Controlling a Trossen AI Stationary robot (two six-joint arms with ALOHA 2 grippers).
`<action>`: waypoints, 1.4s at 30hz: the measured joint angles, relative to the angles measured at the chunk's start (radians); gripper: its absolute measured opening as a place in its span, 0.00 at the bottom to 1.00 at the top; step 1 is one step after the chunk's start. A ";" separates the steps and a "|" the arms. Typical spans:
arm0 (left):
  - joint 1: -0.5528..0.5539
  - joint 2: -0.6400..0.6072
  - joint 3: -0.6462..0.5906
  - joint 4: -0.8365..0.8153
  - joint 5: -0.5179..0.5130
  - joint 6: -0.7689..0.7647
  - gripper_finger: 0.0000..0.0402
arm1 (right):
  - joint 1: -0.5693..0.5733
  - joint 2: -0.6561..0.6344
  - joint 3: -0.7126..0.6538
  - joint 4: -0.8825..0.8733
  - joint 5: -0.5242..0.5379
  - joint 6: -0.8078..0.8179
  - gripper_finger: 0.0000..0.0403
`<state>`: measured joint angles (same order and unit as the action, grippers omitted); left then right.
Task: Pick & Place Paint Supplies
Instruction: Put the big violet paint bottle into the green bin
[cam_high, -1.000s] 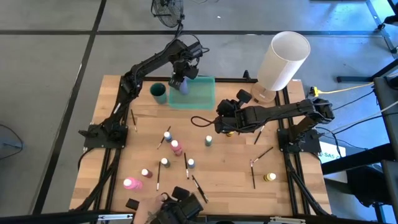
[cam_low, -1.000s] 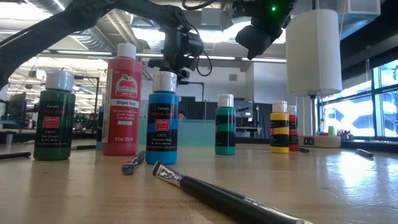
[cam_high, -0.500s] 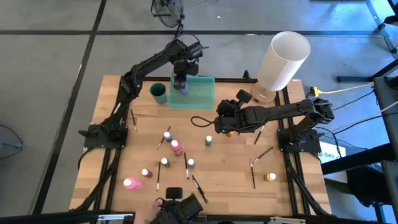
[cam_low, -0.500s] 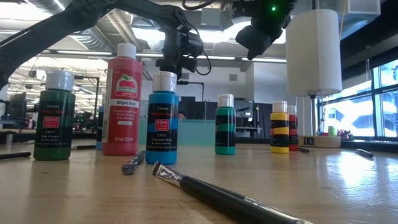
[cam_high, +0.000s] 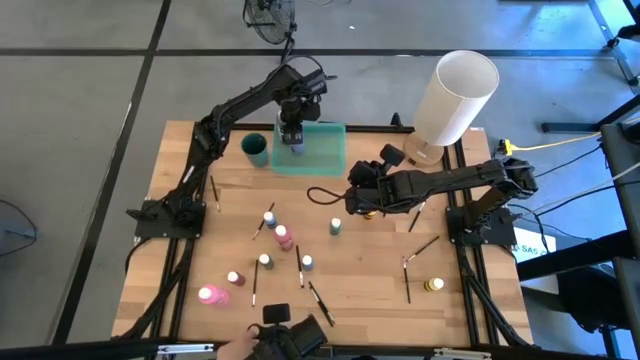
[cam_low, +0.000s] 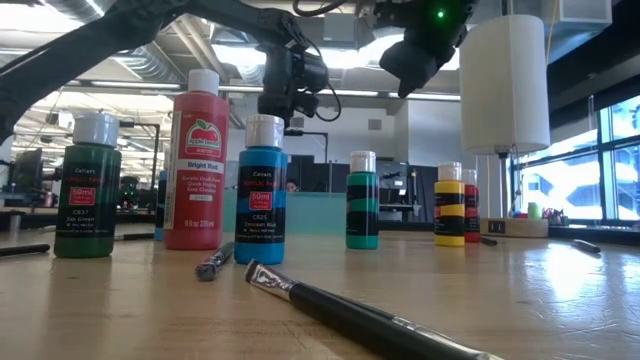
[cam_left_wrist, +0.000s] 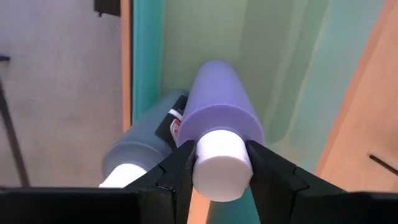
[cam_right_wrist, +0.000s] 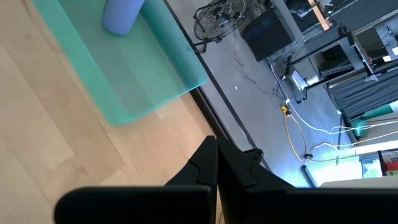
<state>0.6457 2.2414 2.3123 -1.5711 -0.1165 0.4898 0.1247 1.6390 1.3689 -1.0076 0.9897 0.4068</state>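
Note:
My left gripper (cam_high: 291, 128) stands over the translucent green tray (cam_high: 322, 152) at the table's far side, shut on a purple paint bottle (cam_left_wrist: 217, 109) with a white cap. A grey-blue bottle (cam_left_wrist: 140, 146) stands upright in the tray beside it. My right gripper (cam_high: 353, 192) hovers shut with nothing in it above the table's middle, right of the tray. Several small paint bottles, such as a pink one (cam_high: 283, 236), a green one (cam_high: 335, 227) and a yellow one (cam_high: 433, 285), stand on the wood among thin dark brushes (cam_high: 300, 266). My left gripper pinches the purple bottle's white cap (cam_left_wrist: 219, 163) between its two fingers (cam_left_wrist: 177, 167), one on each side. The fingers come from above, pointing down. The bottle hangs below them, cap up, its base toward the tray floor; whether the base touches the tray I cannot tell.
A dark green cup (cam_high: 255, 148) stands left of the tray. The big white lamp (cam_high: 455, 95) stands at the far right corner. A black cable loop (cam_high: 322, 192) lies near the right gripper. A person's hand (cam_high: 240, 347) with a dark device shows at the near edge.
My left gripper has rolled about its downward axis while staying over the tray; the purple bottle has turned with it and stays in the hold.

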 joint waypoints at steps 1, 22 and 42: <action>-0.003 0.000 0.000 0.000 -0.021 -0.014 0.32 | 0.000 0.000 0.000 -0.004 0.000 0.000 0.00; -0.005 0.000 0.000 0.000 0.088 -0.076 0.31 | 0.000 0.000 0.000 -0.007 -0.035 0.010 0.00; 0.051 -0.051 -0.148 0.000 0.088 -0.227 0.32 | 0.001 0.000 0.000 -0.006 -0.037 0.023 0.00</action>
<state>0.6968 2.1900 2.1647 -1.5711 -0.0286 0.2624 0.1253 1.6394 1.3689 -1.0138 0.9531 0.4297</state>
